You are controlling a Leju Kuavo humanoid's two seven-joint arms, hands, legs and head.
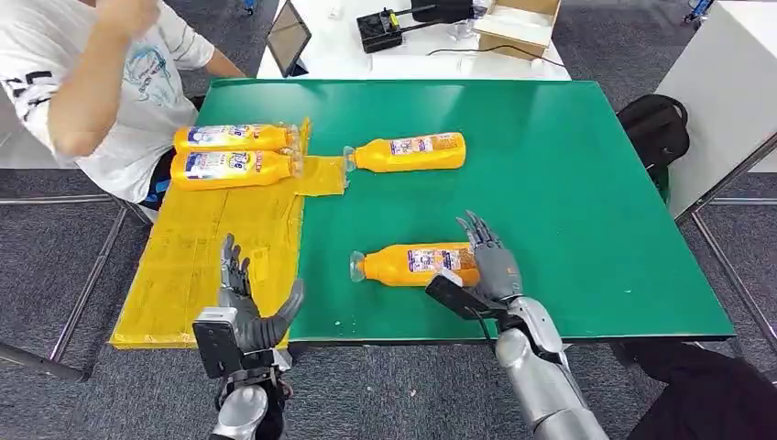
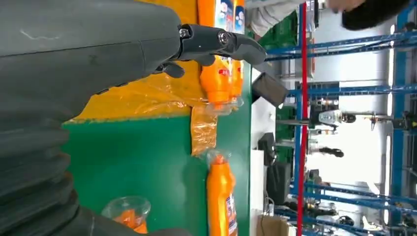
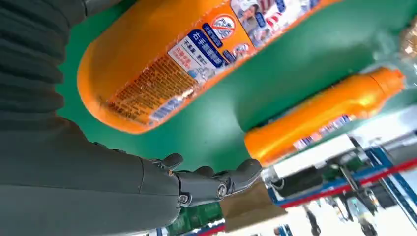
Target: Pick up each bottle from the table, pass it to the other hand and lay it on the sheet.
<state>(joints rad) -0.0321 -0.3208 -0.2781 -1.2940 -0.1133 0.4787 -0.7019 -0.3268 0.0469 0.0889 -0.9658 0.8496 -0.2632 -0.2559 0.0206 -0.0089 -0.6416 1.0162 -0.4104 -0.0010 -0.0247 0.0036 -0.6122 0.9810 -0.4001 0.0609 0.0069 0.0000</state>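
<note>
Right hand (image 1: 487, 261) open beside the near bottle (image 1: 417, 264) — two bottles (image 1: 234, 154) lie on the yellow sheet (image 1: 197, 266).

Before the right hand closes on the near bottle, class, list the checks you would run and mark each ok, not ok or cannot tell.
1. Near bottle lies flat on the green table, base toward the right hand: ok.
2. Right hand's fingers are spread, holding nothing: ok.
3. Hand already touches the bottle's base: cannot tell; the head view shows it right beside it.
4. Left hand is empty and raised over the yellow sheet, ready to receive: ok.
5. Sheet has bare space below the two laid bottles: ok.
6. Far bottle lies apart from the near one: ok.
</note>
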